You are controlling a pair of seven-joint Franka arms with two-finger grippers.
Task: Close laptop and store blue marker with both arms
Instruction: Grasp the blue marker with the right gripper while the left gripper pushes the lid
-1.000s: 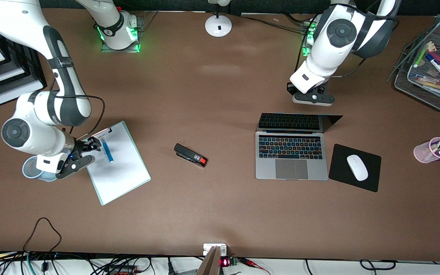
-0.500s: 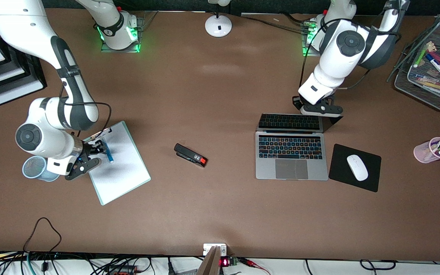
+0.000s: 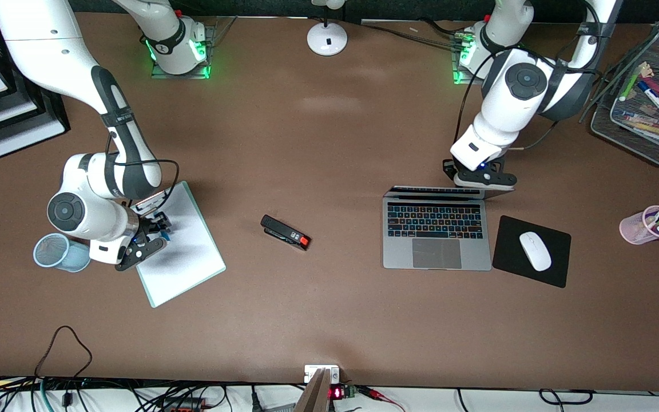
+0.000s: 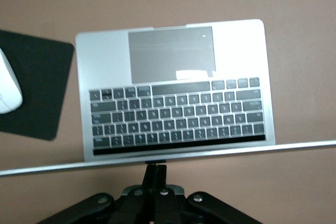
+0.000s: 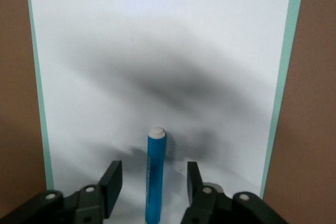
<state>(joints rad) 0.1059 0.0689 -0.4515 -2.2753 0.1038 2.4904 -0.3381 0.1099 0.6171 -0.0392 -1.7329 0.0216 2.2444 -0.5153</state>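
The silver-grey laptop point(image 3: 436, 252) lies open toward the left arm's end of the table. Its lid point(image 3: 433, 192) stands about upright and shows edge-on. My left gripper point(image 3: 480, 178) is shut, its tips against the lid's top edge. The left wrist view shows the shut gripper point(image 4: 156, 168) at that edge point(image 4: 236, 150), with the keyboard point(image 4: 176, 114) below. The blue marker point(image 5: 156, 174) with a white end lies on the white clipboard point(image 3: 186, 257). My right gripper point(image 5: 152, 179) is open, low over the clipboard, one finger on each side of the marker point(image 3: 163, 225).
A blue mesh cup point(image 3: 55, 252) stands beside the right gripper. A black stapler point(image 3: 285, 232) lies mid-table. A white mouse point(image 3: 535, 250) sits on a black pad point(image 3: 507, 260) beside the laptop. A pink pen cup point(image 3: 641, 228) and a wire tray of markers point(image 3: 621, 114) are at the left arm's end.
The left gripper moved toward the front camera and pushed the lid from tilted back to about upright. The right gripper moved over the clipboard and now straddles the marker.
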